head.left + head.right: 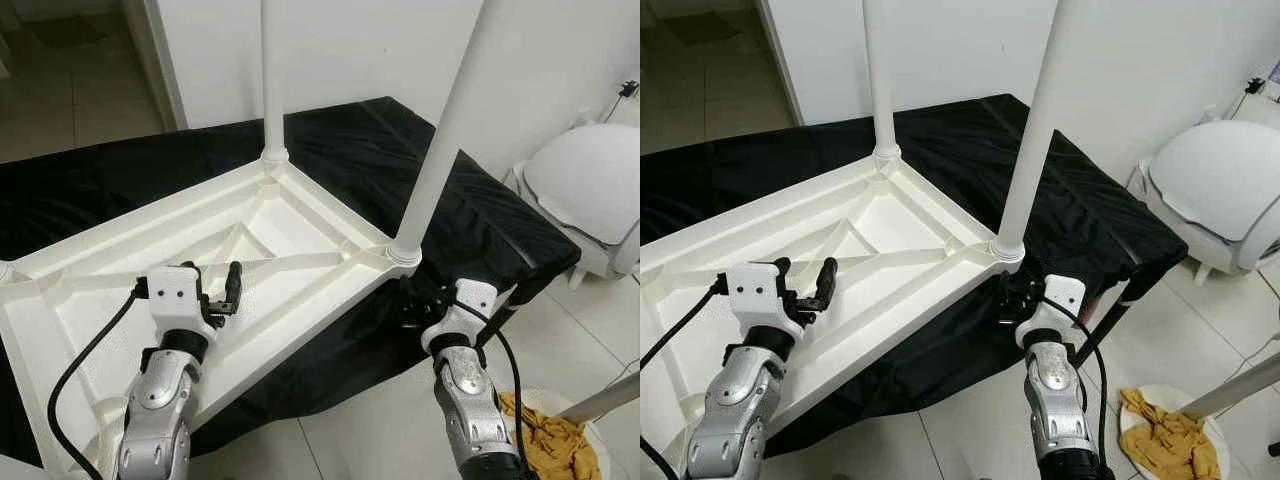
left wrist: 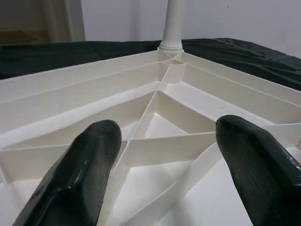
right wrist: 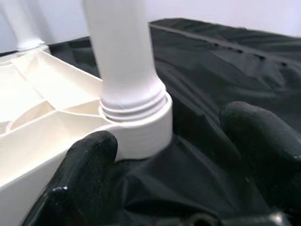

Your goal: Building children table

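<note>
Upturned tabletop (image 1: pixel 250 250), 2 legs (image 1: pixel 440 140) fitted, looks light, stiff, slick plastic; both grippers, left (image 1: pixel 228 290) and right (image 3: pixel 174 155), gape empty—grip a rib or leg base.

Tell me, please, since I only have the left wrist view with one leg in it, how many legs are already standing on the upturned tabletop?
Observer: Two white legs stand in corner sockets: the far leg and a near leg at the tabletop's right corner.
Operator: Where is the right arm?
Observer: The right gripper sits open just below that near leg's socket, fingers either side of it, not touching.
Operator: What is the table lying on?
Observer: A black cloth covering a raised surface.
Operator: And my left gripper?
Observer: The left gripper hovers open over the ribbed underside, holding nothing.
</note>
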Controlling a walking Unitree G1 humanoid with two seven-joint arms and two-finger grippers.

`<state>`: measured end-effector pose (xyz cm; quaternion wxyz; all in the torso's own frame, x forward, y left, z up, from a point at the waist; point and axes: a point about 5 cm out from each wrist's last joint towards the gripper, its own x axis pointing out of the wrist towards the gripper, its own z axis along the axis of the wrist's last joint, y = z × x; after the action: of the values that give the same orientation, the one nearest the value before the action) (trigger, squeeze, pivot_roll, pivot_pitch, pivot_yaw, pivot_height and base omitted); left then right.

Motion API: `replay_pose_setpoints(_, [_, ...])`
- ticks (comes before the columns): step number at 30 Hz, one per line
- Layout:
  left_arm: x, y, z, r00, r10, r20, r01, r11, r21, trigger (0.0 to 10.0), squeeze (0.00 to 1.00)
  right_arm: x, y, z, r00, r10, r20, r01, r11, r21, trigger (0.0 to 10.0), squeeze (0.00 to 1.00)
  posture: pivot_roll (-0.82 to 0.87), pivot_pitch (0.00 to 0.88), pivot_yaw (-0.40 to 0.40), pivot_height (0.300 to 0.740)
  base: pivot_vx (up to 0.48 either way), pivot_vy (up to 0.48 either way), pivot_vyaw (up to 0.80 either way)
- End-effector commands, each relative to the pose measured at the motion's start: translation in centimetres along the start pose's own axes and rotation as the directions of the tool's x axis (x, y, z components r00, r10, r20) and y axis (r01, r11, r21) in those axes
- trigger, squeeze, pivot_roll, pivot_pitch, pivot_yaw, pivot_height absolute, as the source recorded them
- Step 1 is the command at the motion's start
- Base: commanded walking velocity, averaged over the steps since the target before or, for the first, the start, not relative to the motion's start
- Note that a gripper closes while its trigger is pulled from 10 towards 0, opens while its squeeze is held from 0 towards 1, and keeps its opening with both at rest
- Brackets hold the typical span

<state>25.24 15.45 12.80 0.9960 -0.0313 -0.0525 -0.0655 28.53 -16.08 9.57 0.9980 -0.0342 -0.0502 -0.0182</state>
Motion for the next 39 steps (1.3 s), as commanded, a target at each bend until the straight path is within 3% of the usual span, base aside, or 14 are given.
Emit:
replay_pose_setpoints(1, [-0.3,0.3,-0.7,1.0,0.012,-0.021,-0.013,1.0,-0.016,10.0,0.0,-0.1,0.2,-0.2,1.0,0.028,0.001,-0.028,1.0,-0.007,10.0,0.0,-0.04,0.0,-0.027,0.74,0.0,0.0,0.0])
replay_pose_setpoints(13, [-1.0,0.9,-1.7,0.999,0.042,-0.026,-0.042,0.999,-0.002,10.0,0.0,-0.1,0.3,-0.8,0.998,0.066,-0.005,-0.066,0.997,-0.025,10.0,0.0,-0.03,0.0,-0.041,0.74,0.0,0.0,0.0])
replay_pose_setpoints(17, [-1.3,0.7,-1.3,0.998,0.053,0.033,-0.052,0.998,-0.024,10.0,0.0,-0.2,0.6,0.1,0.992,0.108,0.071,-0.105,0.994,-0.043,10.0,0.0,-0.03,0.0,-0.05,0.74,0.0,0.0,0.0])
replay_pose_setpoints(22, [-1.5,0.4,-1.0,0.996,0.055,0.07,-0.053,0.998,-0.037,10.0,0.0,-0.6,1.2,0.6,0.981,0.15,0.126,-0.14,0.986,-0.085,10.0,0.0,-0.03,0.0,-0.046,0.74,0.0,0.0,0.0])
replay_pose_setpoints(23, [-1.8,0.4,-1.6,0.996,0.055,0.073,-0.054,0.998,-0.025,10.0,0.0,-1.6,1.3,-0.2,0.979,0.164,0.124,-0.152,0.983,-0.103,10.0,0.0,-0.03,0.0,-0.038,0.74,0.0,0.0,0.0])
replay_pose_setpoints(28, [-1.8,0.5,-1.6,0.995,0.054,0.083,-0.052,0.998,-0.02,10.0,0.0,-2.0,1.3,-0.7,0.98,0.16,0.119,-0.148,0.983,-0.108,10.0,0.0,-0.03,0.0,-0.031,0.74,0.0,0.0,0.0])
replay_pose_setpoints(31, [-1.7,0.7,-1.7,0.995,0.061,0.082,-0.058,0.998,-0.035,10.0,0.0,-2.8,0.7,-1.5,0.987,0.122,0.107,-0.113,0.989,-0.092,10.0,0.0,-0.04,0.0,-0.015,0.74,0.0,0.0,0.0])
replay_pose_setpoints(34, [-1.6,0.7,-1.5,0.997,0.042,0.067,-0.043,0.999,0.013,10.0,0.0,-3.0,0.0,-1.7,0.99,0.106,0.092,-0.1,0.993,-0.067,10.0,0.0,-0.05,0.0,-0.004,0.74,0.0,0.0,0.0])
replay_pose_setpoints(39, [-1.5,0.6,-1.0,0.997,0.016,0.074,-0.017,1.0,0.007,10.0,0.0,-3.0,-0.7,-1.6,0.992,0.095,0.087,-0.09,0.995,-0.052,10.0,0.0,-0.05,0.0,0.009,0.74,0.0,0.0,0.0])
